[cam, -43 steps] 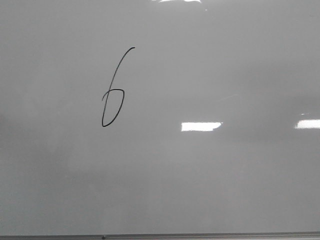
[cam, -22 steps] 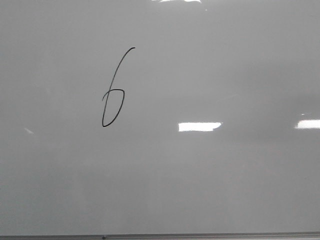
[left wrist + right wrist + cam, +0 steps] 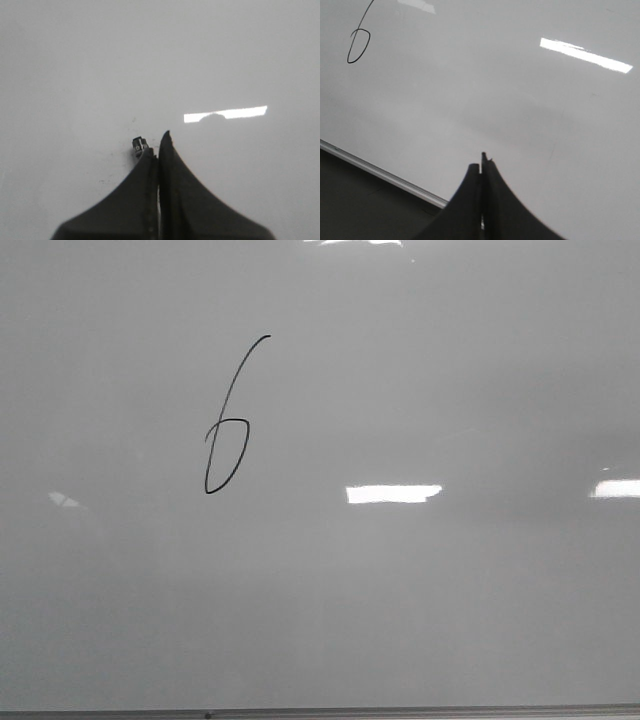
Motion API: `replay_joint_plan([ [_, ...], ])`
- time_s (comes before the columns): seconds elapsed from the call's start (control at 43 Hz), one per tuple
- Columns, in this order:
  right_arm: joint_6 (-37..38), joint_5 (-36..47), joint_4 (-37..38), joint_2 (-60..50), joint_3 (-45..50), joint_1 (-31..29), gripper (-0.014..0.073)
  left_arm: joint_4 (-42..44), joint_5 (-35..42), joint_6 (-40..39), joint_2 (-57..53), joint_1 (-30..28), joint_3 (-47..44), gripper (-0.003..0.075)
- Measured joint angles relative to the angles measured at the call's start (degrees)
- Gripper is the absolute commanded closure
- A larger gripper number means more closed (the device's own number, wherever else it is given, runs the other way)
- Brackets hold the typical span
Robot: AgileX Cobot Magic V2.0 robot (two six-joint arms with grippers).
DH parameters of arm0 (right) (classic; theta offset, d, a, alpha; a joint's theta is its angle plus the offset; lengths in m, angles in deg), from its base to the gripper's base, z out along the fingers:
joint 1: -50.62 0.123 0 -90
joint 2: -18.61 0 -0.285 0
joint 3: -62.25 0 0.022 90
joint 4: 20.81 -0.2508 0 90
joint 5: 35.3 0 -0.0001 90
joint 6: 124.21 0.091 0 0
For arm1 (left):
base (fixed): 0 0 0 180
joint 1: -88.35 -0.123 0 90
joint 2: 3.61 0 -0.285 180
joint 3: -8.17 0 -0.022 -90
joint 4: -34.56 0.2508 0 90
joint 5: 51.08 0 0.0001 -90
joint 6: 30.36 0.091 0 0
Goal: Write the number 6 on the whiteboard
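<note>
Standing out on the glossy pale grey whiteboard [image 3: 420,380], the thin black hand-drawn number 6 [image 3: 228,430] lies well apart from the clenched right pincer [image 3: 481,167], while the left pincer [image 3: 159,145] is likewise pressed closed.

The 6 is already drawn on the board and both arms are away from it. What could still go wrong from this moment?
1. The number 6 is thin marker line on the glossy whiteboard; an arm sweeping across it could likely smear it.
2. The right gripper hangs over the board near its frame edge, jaws shut; a low retreat might catch that edge.
3. The left gripper is shut close above the board with the black end of a marker beside its tip, which might scratch the surface.
</note>
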State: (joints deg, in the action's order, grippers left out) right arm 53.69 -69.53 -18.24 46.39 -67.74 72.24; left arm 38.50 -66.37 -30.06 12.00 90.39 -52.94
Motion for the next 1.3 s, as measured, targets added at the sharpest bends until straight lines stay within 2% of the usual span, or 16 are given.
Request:
replay_joint_plan([
  [0.186,0.0,0.0,0.0,0.0,0.0,0.0,0.0662,-7.54,-0.52,0.0,-6.11,0.0,0.0,0.0741],
  [0.372,0.0,0.0,0.0,0.0,0.0,0.0,0.0662,-8.96,-0.52,0.0,-6.54,0.0,0.0,0.0741],
  [0.744,0.0,0.09,0.0,0.0,0.0,0.0,0.0662,-6.1,-0.52,0.0,-6.88,0.0,-0.92,0.0741],
  [0.884,0.0,0.09,0.0,0.0,0.0,0.0,0.0662,-2.67,-0.52,0.0,-8.16,0.0,-4.71,0.0741],
  [1.116,0.0,0.22,0.0,0.0,0.0,0.0,0.0662,-1.61,-0.55,0.0,-8.16,0.0,-12.44,0.0741],
  [1.302,0.0,0.22,0.0,0.0,0.0,0.0,0.0662,-1.61,3.28,0.0,-8.16,0.0,-16.56,0.0741],
])
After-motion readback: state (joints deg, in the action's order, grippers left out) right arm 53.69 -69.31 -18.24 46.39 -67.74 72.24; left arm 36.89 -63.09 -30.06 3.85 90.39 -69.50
